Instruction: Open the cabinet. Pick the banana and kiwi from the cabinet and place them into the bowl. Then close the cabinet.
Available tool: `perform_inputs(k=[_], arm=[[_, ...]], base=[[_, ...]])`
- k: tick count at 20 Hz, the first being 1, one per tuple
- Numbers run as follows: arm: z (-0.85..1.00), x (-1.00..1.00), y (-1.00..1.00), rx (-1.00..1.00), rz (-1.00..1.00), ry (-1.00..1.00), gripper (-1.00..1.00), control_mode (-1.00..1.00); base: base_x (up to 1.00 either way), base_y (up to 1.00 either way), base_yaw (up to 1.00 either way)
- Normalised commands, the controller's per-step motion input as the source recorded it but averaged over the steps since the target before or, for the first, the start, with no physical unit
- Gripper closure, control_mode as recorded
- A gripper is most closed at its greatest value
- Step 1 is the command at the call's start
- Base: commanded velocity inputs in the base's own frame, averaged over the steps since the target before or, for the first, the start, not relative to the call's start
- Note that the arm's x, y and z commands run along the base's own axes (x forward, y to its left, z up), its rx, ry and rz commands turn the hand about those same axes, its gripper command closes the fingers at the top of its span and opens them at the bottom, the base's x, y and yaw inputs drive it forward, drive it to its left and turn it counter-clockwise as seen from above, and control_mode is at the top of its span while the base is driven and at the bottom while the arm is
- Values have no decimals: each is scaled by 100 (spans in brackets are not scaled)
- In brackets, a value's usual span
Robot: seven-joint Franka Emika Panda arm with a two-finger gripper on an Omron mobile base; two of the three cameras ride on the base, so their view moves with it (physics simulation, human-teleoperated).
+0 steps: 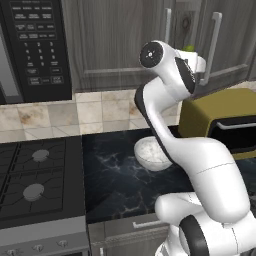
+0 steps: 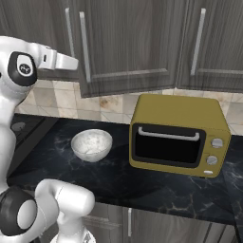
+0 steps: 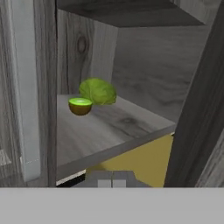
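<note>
— While my white arm reaches up at the dark grey-brown wood-grain wall cabinet, my claw sits clenched tight, tips pressed together, nothing between them.

— And what's in front of it?

— Through the gap in the cabinet I'm looking onto the grey shelf. The small olive-brown kiwi with bright green flesh sits near the back left of that shelf, cut face up. Just behind it, touching or nearly so, is a larger bright green leafy head of lettuce or cabbage.

— The door?

— A long silver bar handle runs down the left of my hand view, on a door edge close to the camera. Another dark door edge slants down the right.

— The bowl?

— The round white speckled bowl rests on the black marbled counter, below the cabinet, with nothing showing inside it. To its right stands a mustard-yellow toaster oven. Left of the counter is a black gas stove, and above that, a black microwave.

— The banana?

— I can't make one out from here.
</note>
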Motion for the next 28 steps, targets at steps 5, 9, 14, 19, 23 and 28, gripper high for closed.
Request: perform_inputs(k=[5,9,14,19,23,28], arm=[[0,-1,-66,-6,-10,0,100,-100],[0,-17,-77,-5,-8,0,100,-100],[0,-35,-81,-5,-6,0,100,-100],[0,-63,-83,-4,-6,0,100,-100],[0,-68,-81,-3,-6,0,100,-100],[0,-58,-81,-1,-6,0,100,-100]], base=[[0,0,0],[0,0,0],[0,0,0],[0,0,0],[0,0,0],[0,0,0]])
